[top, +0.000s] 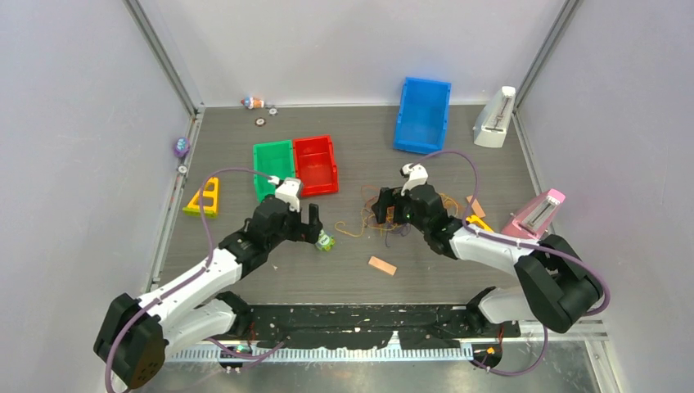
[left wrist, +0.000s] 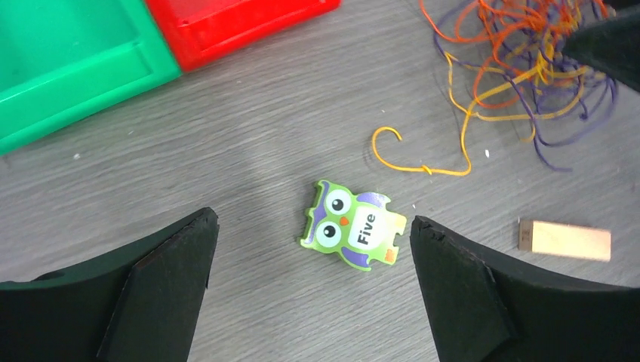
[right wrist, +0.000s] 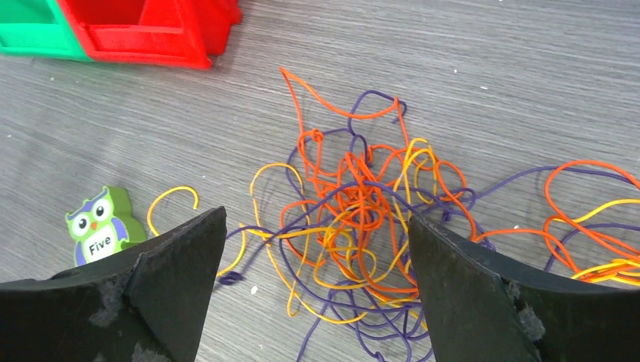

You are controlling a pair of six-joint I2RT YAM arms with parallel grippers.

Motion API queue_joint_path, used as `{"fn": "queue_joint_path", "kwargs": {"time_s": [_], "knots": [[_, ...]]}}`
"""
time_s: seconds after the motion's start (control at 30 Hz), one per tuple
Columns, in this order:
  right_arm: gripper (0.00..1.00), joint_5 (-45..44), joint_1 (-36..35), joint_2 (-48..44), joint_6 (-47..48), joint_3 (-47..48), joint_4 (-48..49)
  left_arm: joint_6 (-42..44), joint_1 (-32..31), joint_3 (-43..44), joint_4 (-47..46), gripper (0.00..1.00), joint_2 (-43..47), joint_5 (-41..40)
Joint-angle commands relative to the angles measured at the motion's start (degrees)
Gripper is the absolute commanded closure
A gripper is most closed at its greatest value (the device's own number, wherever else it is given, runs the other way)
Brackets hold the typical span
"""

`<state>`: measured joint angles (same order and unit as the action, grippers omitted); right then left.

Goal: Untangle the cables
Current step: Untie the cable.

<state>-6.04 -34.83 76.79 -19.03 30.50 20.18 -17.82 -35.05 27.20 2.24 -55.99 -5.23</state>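
Note:
The cables (right wrist: 355,219) lie in one loose tangle of thin orange, yellow and purple strands on the grey table (top: 352,270), mid-table in the top view as cables (top: 376,219). My right gripper (right wrist: 317,241) hovers over the tangle, open, with strands lying between its fingers but none pinched. My left gripper (left wrist: 309,234) is open over the green owl puzzle piece, to the left of the tangle; the cables (left wrist: 521,68) show at its upper right, with a yellow end (left wrist: 411,154) trailing toward it. In the top view the left gripper (top: 309,223) and right gripper (top: 387,206) face each other.
A green owl puzzle piece marked "Five" (left wrist: 352,225) lies between the left fingers. A small wooden block (left wrist: 564,240) sits to the right. Green bin (top: 273,167) and red bin (top: 316,164) stand behind, a blue bin (top: 422,113) farther back. A yellow triangle (top: 205,198) is at left.

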Motion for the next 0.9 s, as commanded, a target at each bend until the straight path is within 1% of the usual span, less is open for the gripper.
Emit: {"fn": "queue_joint_path", "kwargs": {"time_s": [0.0,0.1,0.2,0.23,0.3,0.37,0.4,0.43,0.47,0.5,0.53,0.57,0.63,0.73,0.77,0.87], "knots": [[0.05,-0.8,-1.6,-3.7,1.5,0.1,3.5,-8.1,0.2,4.1,10.1,0.0,2.1,-7.3],[0.05,-1.6,-2.3,-5.9,1.8,-0.9,4.2,-11.3,1.0,2.6,10.4,0.0,4.1,-8.7],[0.05,-1.4,-2.4,-6.3,0.8,-1.5,5.7,-10.5,1.9,2.0,9.0,0.01,4.4,-3.8],[0.05,-2.1,-2.4,-6.1,-0.3,-1.7,6.3,-10.5,1.9,1.9,8.8,0.02,4.2,-2.1],[0.05,-3.6,-2.4,-5.6,-2.5,-3.6,10.4,-10.1,1.8,2.1,8.2,0.06,3.7,0.9],[0.05,-2.8,-2.5,-4.5,-3.3,-6.2,18.6,-10.2,1.9,2.2,7.4,0.11,2.9,2.8],[0.05,-2.3,-2.6,-3.4,-2.8,-6.5,19.0,-10.1,1.9,2.2,6.7,0.14,2.3,3.6],[0.05,-0.4,-2.7,-2.7,-2.0,-5.8,15.5,-10.1,1.8,2.3,6.1,0.16,1.5,4.4],[0.05,0.9,-2.7,-0.9,0.6,-2.3,12.4,-10.1,1.9,2.6,5.8,0.18,0.4,4.9],[0.02,3.7,-2.9,0.1,2.0,-0.1,5.9,-10.2,1.8,3.2,5.8,0.21,-1.1,5.8],[0.01,4.4,-2.9,2.5,3.9,3.0,4.0,-10.2,1.8,4.1,5.9,0.23,-2.3,6.9],[0.03,7.5,-3.0,3.5,4.3,4.2,2.8,-10.4,1.8,4.8,6.2,0.25,-3.7,7.2],[0.04,9.6,-3.0,5.1,3.9,4.0,4.4,-10.6,1.7,5.9,6.2,0.27,-7.0,7.8],[0.04,7.3,-3.1,6.0,3.4,5.0,2.6,-10.3,0.9,8.0,5.5,0.3,-10.3,9.3],[0.04,4.9,-3.0,6.1,3.3,5.7,0.7,-9.7,0.2,8.9,4.9,0.31,-11.2,9.8],[0.04,0.3,-3.0,4.6,2.6,5.4,-0.2,-7.0,-2.7,12.2,4.0,0.3,-14.3,10.1]]}}
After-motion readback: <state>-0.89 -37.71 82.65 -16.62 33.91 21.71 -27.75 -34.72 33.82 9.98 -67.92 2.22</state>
